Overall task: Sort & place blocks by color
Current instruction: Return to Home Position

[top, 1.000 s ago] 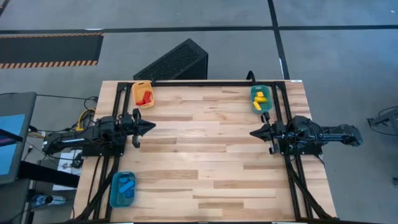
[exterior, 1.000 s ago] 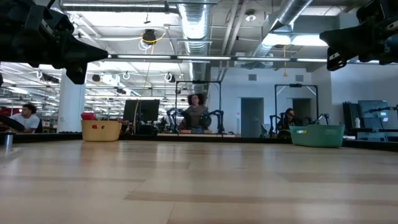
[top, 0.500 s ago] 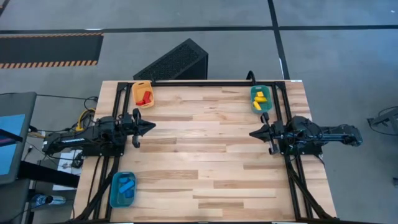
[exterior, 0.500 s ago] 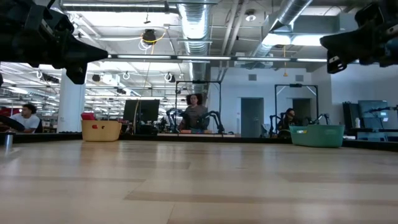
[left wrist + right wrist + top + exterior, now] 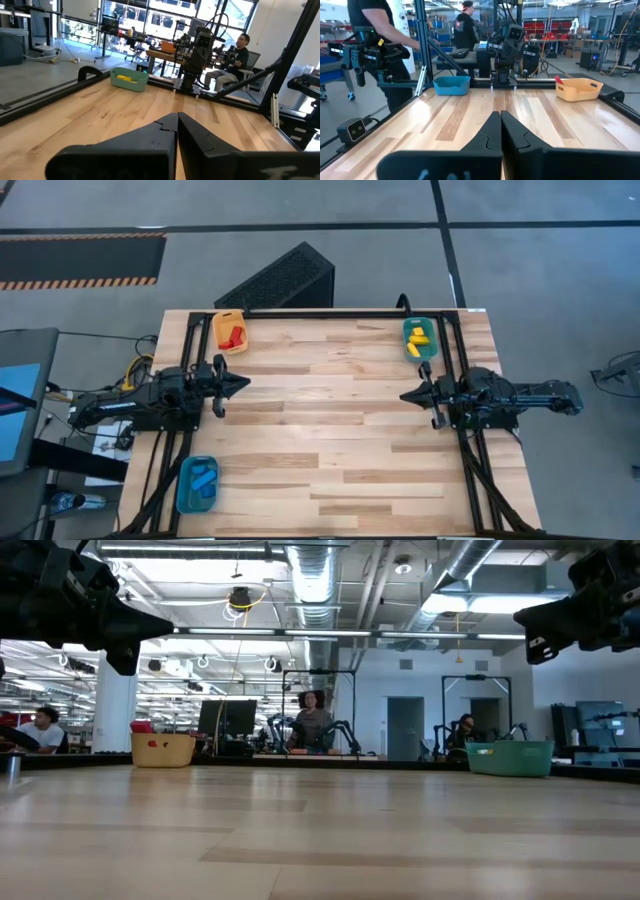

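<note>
All the blocks lie in bins. Red blocks [image 5: 234, 335] sit in the orange bin [image 5: 228, 319] at the far left. Yellow blocks [image 5: 419, 340] fill the green bin [image 5: 407, 328] at the far right. Blue blocks [image 5: 204, 479] rest in the blue bin [image 5: 183, 483] at the near left corner. My left gripper [image 5: 247, 383] hovers shut and empty over the table's left side, pointing right; its shut fingers [image 5: 177, 118] show in its wrist view. My right gripper [image 5: 402, 394] hovers shut and empty on the right side, pointing left [image 5: 500, 116].
Bare wooden tabletop [image 5: 330, 420] lies between the two grippers. A black frame [image 5: 330, 313] runs along the table's far edge. People stand and sit in the room beyond the table, one of them [image 5: 380, 30] close to its edge in the right wrist view.
My right gripper has sunk a little toward the table, still shut. The blocks and bins have stayed in place.
</note>
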Tool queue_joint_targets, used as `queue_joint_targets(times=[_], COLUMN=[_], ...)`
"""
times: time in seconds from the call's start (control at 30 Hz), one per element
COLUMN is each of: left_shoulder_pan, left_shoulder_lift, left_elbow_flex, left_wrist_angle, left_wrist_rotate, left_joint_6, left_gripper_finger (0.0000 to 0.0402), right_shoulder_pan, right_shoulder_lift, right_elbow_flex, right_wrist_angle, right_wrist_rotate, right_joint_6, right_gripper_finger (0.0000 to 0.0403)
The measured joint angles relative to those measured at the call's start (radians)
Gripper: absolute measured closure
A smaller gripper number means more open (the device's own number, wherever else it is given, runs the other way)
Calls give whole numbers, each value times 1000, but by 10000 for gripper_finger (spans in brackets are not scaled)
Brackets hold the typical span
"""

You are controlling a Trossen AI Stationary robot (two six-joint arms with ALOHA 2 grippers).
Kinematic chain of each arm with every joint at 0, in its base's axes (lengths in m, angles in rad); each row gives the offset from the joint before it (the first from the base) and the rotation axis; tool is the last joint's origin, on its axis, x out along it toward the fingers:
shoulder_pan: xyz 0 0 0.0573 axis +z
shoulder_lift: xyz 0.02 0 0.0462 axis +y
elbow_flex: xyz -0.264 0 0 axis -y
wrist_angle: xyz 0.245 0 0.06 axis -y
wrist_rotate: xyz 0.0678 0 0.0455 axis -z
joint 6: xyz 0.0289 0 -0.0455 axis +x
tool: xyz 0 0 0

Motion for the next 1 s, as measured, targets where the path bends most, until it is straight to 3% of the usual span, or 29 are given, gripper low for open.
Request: queue_joint_targets(times=[1.0], left_shoulder_pan=[0], left_shoulder_lift=[0], left_elbow_flex=[0], left_wrist_angle=[0], left_wrist_rotate=[0], left_joint_6=[0], left_gripper_finger=[401], right_shoulder_pan=[0], right_shoulder_lift=[0], right_elbow_flex=[0], right_wrist_angle=[-15], right_wrist_rotate=[0], right_joint_6=[0], right_gripper_finger=[396])
